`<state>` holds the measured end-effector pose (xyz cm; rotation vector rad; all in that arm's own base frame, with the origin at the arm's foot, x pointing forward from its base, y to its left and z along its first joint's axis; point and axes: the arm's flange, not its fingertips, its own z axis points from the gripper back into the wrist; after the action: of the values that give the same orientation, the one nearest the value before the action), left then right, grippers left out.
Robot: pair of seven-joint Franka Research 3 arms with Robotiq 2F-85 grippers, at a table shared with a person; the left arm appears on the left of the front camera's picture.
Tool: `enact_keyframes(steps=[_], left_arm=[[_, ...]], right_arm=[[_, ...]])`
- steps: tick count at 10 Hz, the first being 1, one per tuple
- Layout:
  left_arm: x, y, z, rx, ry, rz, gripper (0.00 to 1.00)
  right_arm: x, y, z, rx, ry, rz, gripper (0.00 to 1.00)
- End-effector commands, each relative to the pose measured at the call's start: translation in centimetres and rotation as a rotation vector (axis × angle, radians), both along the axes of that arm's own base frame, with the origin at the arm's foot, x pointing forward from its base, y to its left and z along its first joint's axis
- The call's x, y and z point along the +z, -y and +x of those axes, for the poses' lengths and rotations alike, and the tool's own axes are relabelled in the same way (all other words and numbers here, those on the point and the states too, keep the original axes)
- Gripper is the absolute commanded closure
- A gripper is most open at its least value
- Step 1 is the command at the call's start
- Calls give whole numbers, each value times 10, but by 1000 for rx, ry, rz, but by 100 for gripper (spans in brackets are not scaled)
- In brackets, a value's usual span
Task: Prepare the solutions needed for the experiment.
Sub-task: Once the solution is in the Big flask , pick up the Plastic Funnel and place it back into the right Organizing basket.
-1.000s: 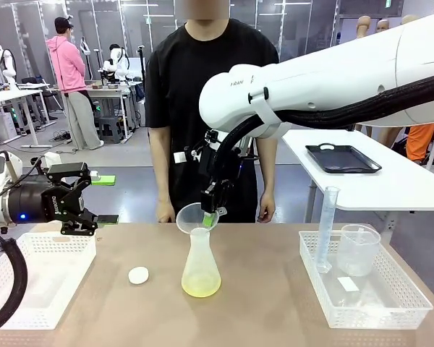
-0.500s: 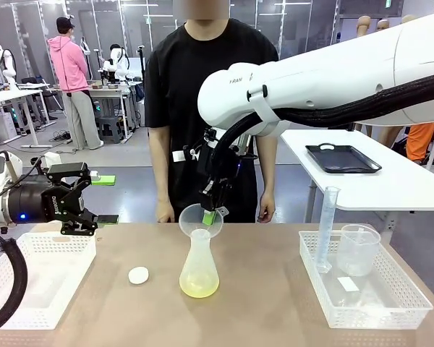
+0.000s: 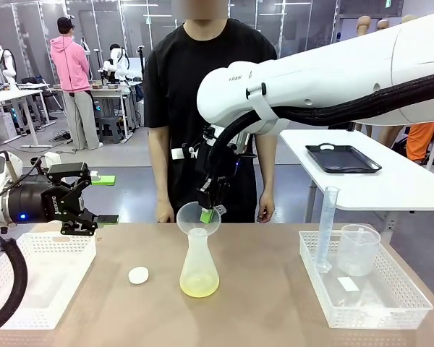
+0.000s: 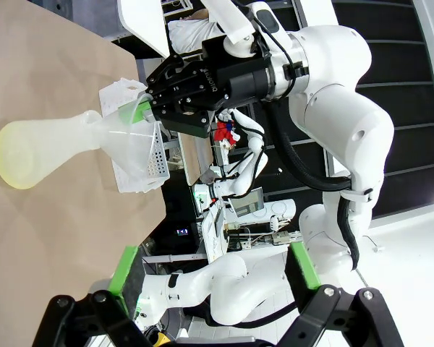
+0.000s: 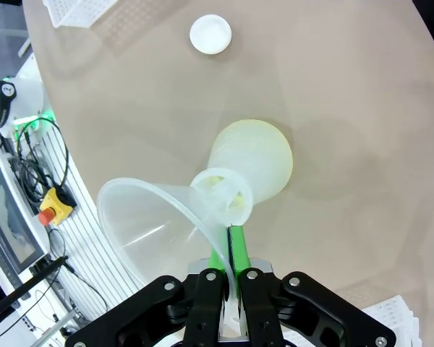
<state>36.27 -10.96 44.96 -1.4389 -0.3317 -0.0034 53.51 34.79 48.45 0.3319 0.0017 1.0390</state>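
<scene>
Small pool of pale yellow-green solution [image 3: 200,290] is seen in the wide base of a frosted translucent conical flask [image 3: 200,262], lower centre of the front view, on the tan surface [image 3: 275,303]. A clear funnel [image 3: 192,217] is pinched by its rim in the closed right hand [image 3: 209,211]. The left hand [image 3: 84,199] is held wide open, far left. The flask is probably light, slick and tippy, so it's best gripped at the narrow neck and kept upright.

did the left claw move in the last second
No, the left claw stays open in the same spot just above the white basket's far rim.
</scene>
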Motion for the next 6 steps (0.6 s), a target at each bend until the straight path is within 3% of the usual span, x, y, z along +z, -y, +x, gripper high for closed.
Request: enact_keyframes(steps=[1,6], left_arm=[[2,-1,0,2,6,3,0],[2,-1,0,2,6,3,0]], right_arm=[[9,-9,4,-43,-36,10,100],[35,-15,15,-69,-30,-29,100]])
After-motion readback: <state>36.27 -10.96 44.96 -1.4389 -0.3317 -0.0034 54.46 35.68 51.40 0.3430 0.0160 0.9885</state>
